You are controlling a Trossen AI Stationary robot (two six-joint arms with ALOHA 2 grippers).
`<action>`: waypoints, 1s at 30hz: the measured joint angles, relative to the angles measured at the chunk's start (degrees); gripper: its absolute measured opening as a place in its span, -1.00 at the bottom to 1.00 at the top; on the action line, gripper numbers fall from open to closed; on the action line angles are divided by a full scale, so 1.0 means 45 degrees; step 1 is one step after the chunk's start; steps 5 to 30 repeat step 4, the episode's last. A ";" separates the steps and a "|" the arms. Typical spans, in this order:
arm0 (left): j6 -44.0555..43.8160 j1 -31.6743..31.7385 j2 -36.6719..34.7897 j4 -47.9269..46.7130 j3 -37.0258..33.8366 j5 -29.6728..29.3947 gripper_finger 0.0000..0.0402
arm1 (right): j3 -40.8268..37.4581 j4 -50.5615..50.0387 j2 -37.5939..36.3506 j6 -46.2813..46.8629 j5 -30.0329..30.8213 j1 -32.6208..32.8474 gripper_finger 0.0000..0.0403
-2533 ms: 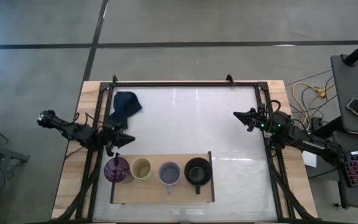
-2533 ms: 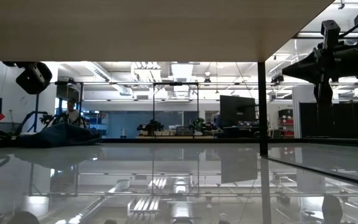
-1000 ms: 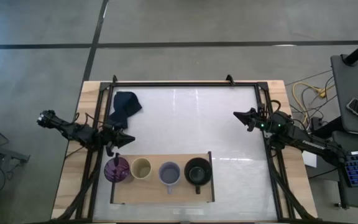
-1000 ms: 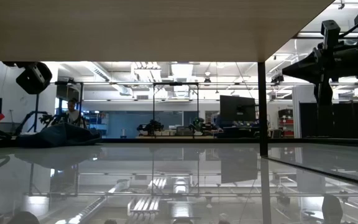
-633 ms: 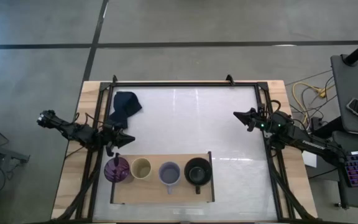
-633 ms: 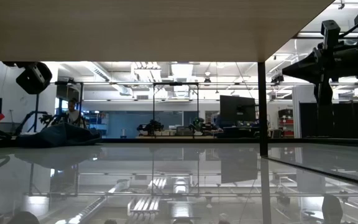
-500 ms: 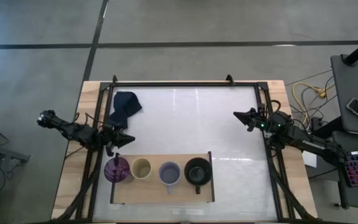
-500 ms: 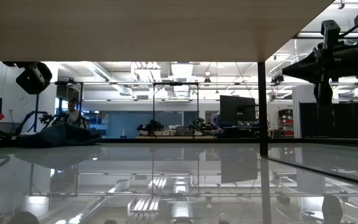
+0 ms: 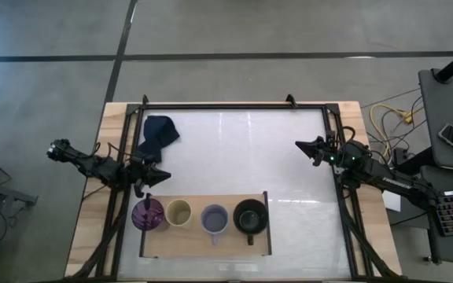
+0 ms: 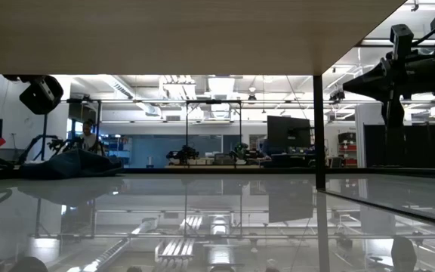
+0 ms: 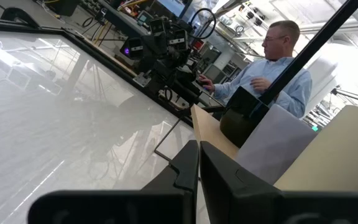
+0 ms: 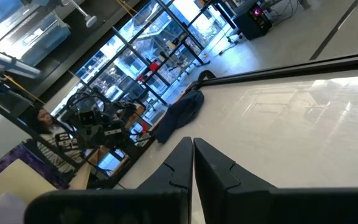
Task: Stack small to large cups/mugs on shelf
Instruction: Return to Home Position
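Observation:
In the high view four cups stand in a row on the light-wood shelf near the table's near edge: purple tumbler, beige cup, lavender-grey mug, black mug. Each rests on its base. My left gripper hovers shut at the table's left edge, just beyond the tumbler. My right gripper is shut at the right edge, well away from the cups. In the low view the shelf's underside fills the top; the cups are hidden there.
A dark blue cloth lies crumpled at the far left corner of the white tabletop. A person sits beyond the right side in the left wrist view. Cables and a keyboard lie off the table's right side.

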 joint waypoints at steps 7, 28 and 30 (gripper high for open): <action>0.0000 0.0000 0.0000 0.0000 0.0000 -0.0005 -1.00 | 0.0000 0.0000 0.0003 0.0000 -0.0002 -0.0002 -0.96; 0.0000 0.0000 0.0000 0.0000 0.0000 -0.0005 -1.00 | 0.0000 0.0000 0.0003 0.0000 -0.0002 -0.0002 -0.96; 0.0000 0.0000 0.0000 0.0000 0.0000 -0.0005 -1.00 | 0.0000 0.0000 0.0003 0.0000 -0.0002 -0.0002 -0.96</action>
